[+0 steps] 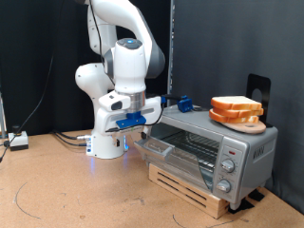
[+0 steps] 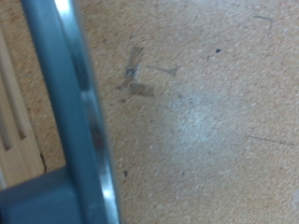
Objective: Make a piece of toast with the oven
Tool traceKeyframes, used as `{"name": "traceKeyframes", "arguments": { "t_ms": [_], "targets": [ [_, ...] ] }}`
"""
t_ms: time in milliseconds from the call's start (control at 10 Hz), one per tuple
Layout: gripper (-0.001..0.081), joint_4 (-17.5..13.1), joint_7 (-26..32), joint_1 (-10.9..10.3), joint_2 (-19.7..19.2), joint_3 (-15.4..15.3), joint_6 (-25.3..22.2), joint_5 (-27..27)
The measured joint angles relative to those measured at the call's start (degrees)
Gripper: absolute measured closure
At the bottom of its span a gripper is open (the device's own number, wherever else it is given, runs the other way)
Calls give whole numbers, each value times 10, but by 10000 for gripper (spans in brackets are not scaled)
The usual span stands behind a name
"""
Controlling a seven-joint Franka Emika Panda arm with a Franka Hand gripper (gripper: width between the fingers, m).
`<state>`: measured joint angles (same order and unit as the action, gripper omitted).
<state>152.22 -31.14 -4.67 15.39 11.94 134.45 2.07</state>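
Observation:
The silver oven stands on a wooden pallet at the exterior view's right. Its glass door is tilted outward, partly open, with the wire rack showing behind it. A stack of bread slices lies on a round wooden plate on top of the oven. My gripper hangs at the door's grey handle, on the oven's side toward the exterior view's left. In the wrist view the handle runs as a grey-blue bar close across the picture; no fingers show there.
The pallet raises the oven off the brown board tabletop. The pallet's slats show beside the handle in the wrist view. Cables lie by the robot's base. A black stand rises behind the oven.

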Motion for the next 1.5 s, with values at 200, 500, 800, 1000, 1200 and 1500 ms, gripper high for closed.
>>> {"name": "traceKeyframes", "arguments": {
  "t_ms": [200,500,800,1000,1200,1500],
  "targets": [
    [-1,-17,1,4,-37,1,23,0],
    [-1,-48,1,3,-95,0,58,0],
    [-1,-72,1,2,-135,-3,73,0],
    [-1,-83,-2,6,-159,2,72,13],
    [-1,-87,-10,13,-188,11,73,38],
    [-1,-87,-18,20,-237,23,107,52]
  ]
}}
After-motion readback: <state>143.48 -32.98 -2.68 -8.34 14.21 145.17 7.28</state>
